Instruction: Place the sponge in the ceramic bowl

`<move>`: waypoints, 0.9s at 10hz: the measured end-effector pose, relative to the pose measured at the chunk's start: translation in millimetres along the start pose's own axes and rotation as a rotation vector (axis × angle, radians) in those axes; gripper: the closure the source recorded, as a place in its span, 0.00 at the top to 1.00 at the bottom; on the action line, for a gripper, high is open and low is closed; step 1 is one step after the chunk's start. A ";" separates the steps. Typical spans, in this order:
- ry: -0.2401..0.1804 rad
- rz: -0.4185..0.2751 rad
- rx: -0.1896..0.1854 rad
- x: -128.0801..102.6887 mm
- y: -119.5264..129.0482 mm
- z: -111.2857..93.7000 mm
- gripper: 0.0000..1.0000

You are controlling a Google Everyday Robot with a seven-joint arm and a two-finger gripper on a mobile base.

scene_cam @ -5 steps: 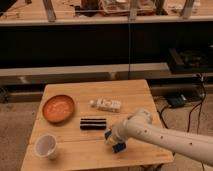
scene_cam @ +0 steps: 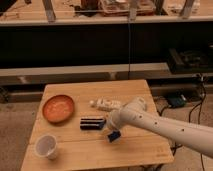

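Well, the single camera view looks down on a pale wooden desk standing in front of dark shelving. The white arm reaches in from the right edge and ends over the middle of the desk, bent downward. Its hand hangs about a hand's breadth above the desk surface, a little nearer the front edge than the back one. The small blue block right at the tip of the hand is its own finger. I cannot tell whether the hand is wide, narrow or gripping something, since the wrist covers most of it.

The ceramic bowl, shallow and orange-brown, lies near the left edge, closer to the back-left corner, and is well apart from the hand. A white cup stands upright by the front-left corner. A dark bar lies flat at the centre of the desk, just left of the hand. A white packet lies behind it, toward the back edge, close to the arm's wrist.
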State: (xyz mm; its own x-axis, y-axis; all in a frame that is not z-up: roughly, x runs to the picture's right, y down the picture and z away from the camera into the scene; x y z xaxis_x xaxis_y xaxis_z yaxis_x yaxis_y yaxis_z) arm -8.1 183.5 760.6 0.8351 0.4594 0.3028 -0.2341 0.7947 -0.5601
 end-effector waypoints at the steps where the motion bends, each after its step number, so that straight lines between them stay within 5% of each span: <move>1: -0.014 -0.013 0.006 -7.4 -2.4 -4.7 0.00; 5: -0.078 -0.059 0.052 -35.0 -7.5 -37.0 0.06; 9: -0.073 -0.078 0.037 -80.6 -26.7 -4.7 0.00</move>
State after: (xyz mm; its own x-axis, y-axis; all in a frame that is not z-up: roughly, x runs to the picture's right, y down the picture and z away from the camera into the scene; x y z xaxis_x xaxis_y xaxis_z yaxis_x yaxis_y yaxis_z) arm -66.9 123.4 747.5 0.8129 0.4227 0.4006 -0.1894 0.8424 -0.5045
